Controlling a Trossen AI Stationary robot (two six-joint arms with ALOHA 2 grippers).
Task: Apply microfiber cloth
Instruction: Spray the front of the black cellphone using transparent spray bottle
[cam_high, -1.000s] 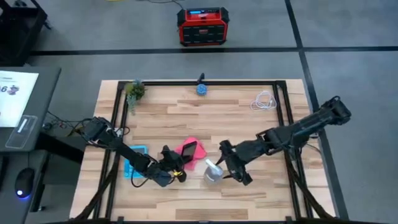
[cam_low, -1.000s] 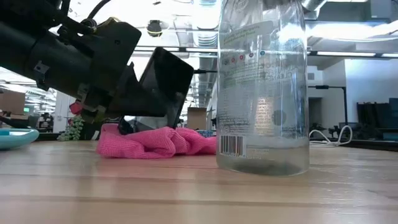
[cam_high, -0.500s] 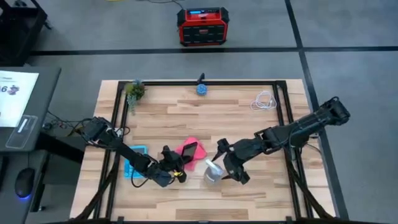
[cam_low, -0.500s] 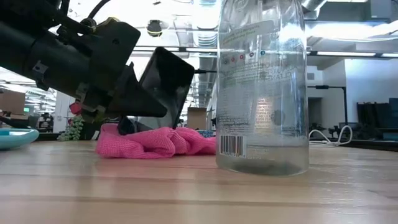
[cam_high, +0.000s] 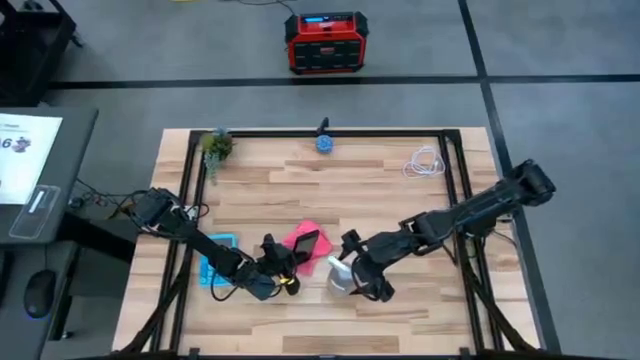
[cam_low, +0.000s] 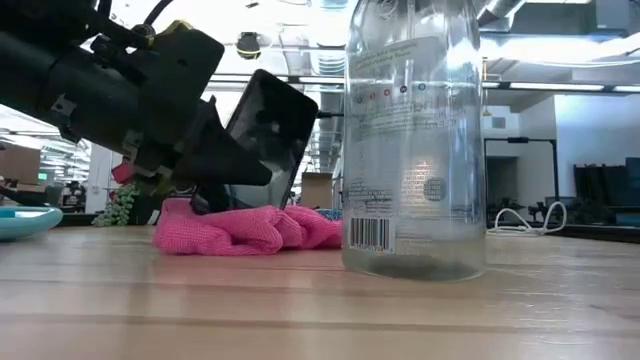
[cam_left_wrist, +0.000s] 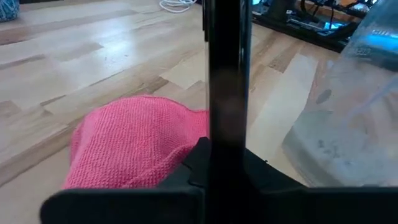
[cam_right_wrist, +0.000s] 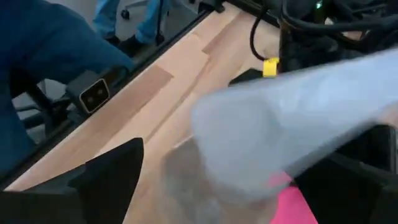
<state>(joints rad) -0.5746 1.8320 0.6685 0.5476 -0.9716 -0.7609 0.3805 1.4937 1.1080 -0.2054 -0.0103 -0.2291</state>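
The pink microfiber cloth (cam_high: 294, 236) lies bunched on the table (cam_high: 400, 200), also in the low view (cam_low: 250, 230) and the left wrist view (cam_left_wrist: 134, 149). Just above it my left gripper (cam_high: 284, 262) is shut on a black phone (cam_low: 272, 130), which tilts up over the cloth. A clear spray bottle (cam_low: 415, 140) stands upright to the right of the cloth. My right gripper (cam_high: 362, 278) is open at the bottle (cam_high: 342, 277), with its fingers (cam_right_wrist: 112, 180) on either side of the blurred bottle body (cam_right_wrist: 280, 137). My left gripper pinches the phone between its two fingers at the phone's lower end (cam_left_wrist: 227, 140), which shows edge-on. The fingers come nearly level from the table's left. The phone slants upward; the gripper hides whether its lower end touches the cloth. My right gripper surrounds the bottle; I cannot tell whether a finger touches it.
A light blue tray (cam_high: 216, 262) lies under the left arm. At the far edge are a small plant (cam_high: 215, 146), a blue object (cam_high: 325, 143) and a white cable (cam_high: 426, 162). Black frame rails (cam_high: 455, 180) border the table. A red box (cam_high: 323, 42) sits on the floor beyond.
My right gripper has moved toward the table's left edge and closed in on the bottle, its fingers still apart. The bottle has shifted a little on the table, staying upright.
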